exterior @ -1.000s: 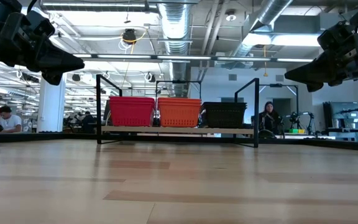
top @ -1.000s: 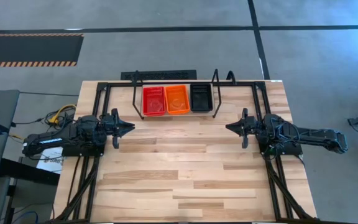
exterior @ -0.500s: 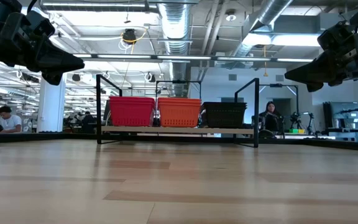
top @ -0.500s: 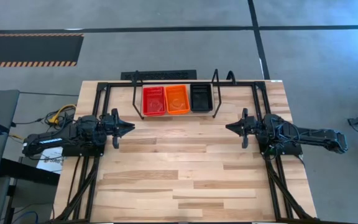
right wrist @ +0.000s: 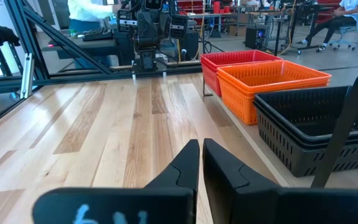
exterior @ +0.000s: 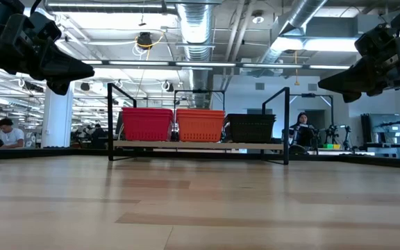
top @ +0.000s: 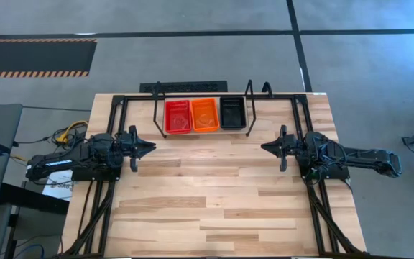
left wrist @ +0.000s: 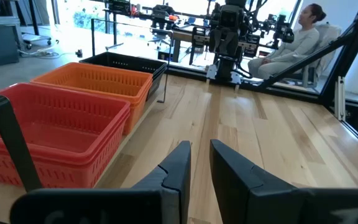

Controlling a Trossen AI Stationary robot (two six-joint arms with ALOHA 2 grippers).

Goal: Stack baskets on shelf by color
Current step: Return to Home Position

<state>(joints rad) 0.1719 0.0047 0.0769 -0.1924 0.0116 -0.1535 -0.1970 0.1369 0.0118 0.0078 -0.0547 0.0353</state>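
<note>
The shelf (exterior: 200,145), a light board in a black rod frame, stands at the table's far middle. On it, side by side, sit the baskets: a red stack (top: 178,116) on the left, an orange stack (top: 205,115) in the middle and a black stack (top: 232,113) on the right, each resting on its bottom. My left gripper (top: 152,147) hovers at the table's left, pointing level toward the right, shut and empty. Facing it from the table's right is my right gripper (top: 264,147), also shut and empty. Both are well clear of the shelf.
Black frame rails (top: 113,115) run along the table's far and side edges. A dark perforated strip (top: 184,87) lies behind the shelf. The wooden tabletop (top: 214,194) stretches wide between and in front of the arms. People sit in the room beyond (exterior: 301,128).
</note>
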